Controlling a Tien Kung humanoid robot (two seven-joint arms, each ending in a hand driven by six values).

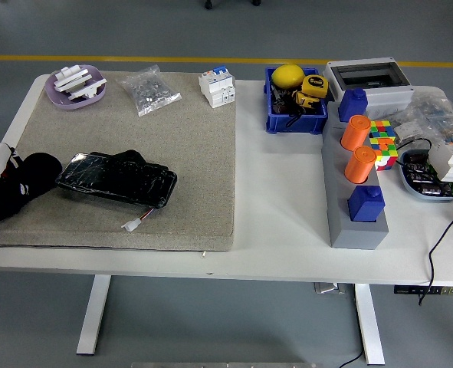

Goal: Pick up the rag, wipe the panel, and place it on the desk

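Left hand (15,184) at the mat's left edge, fingers bunched in a black mass; whether it grips a rag cannot be told. Panel (116,179), glossy black, flat, lies immediately right of it on the coarse grey mat (188,146), long axis left-right, slightly tilted. Right arm out of view
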